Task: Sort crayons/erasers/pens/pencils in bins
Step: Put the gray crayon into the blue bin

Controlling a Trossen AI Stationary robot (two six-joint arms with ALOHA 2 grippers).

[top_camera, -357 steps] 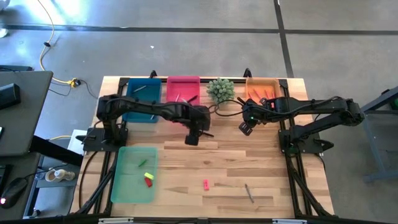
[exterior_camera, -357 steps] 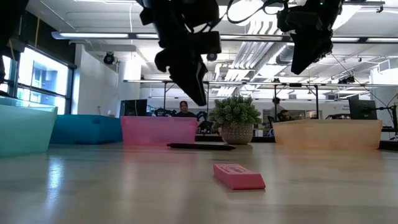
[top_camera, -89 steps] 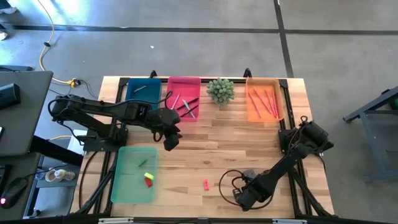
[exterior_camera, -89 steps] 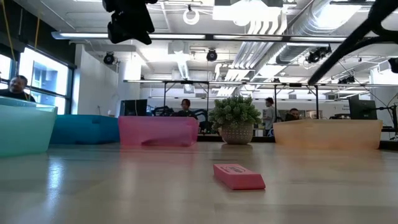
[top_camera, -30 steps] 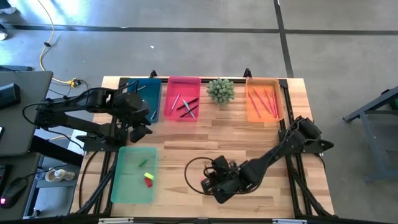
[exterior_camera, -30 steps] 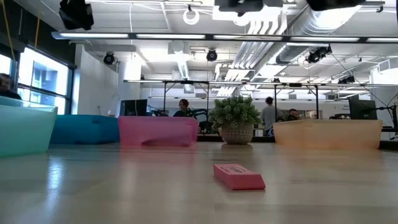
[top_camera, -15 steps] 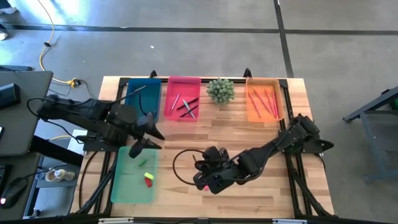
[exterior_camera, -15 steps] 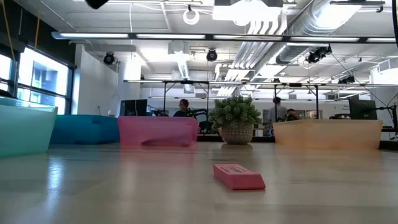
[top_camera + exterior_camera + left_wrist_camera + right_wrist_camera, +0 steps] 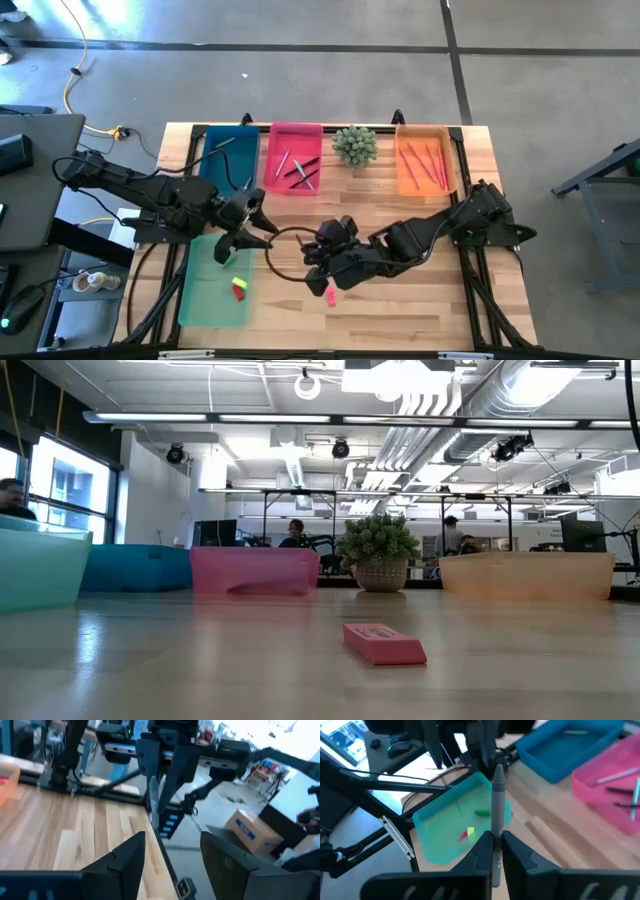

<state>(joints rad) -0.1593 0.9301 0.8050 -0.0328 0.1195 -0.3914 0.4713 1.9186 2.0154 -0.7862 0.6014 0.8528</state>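
My right gripper [image 9: 496, 849] is pinching a grey crayon [image 9: 497, 800], which stands up between my fingers; how far it runs down inside the grip I cannot see. From above, that gripper [image 9: 312, 256] hangs over the middle of the table [image 9: 400, 300], and the crayon itself is too small to make out there.

My left gripper [image 9: 170, 855] has its fingers spread with nothing between them. In the high view it [image 9: 258, 228] sits just beyond the far right corner of the pale-green bin [image 9: 200, 300], at the left near side of the table.

Inside that bin I can make out a green eraser [image 9: 229, 261] and a red eraser [image 9: 239, 293] with a bit of yellow against it; the yellow one is hard to separate from the red.

A pink-red eraser [image 9: 331, 295] lies loose on the wood just near of my right gripper, partly under its edge from above. The low view shows it [image 9: 384, 643] flat on the table, with neither arm in that picture.

Far along the table stand the teal-blue bin [image 9: 212, 172], pink bin [image 9: 272, 160] and orange bin [image 9: 452, 160], holding thin sticks I cannot tell apart.
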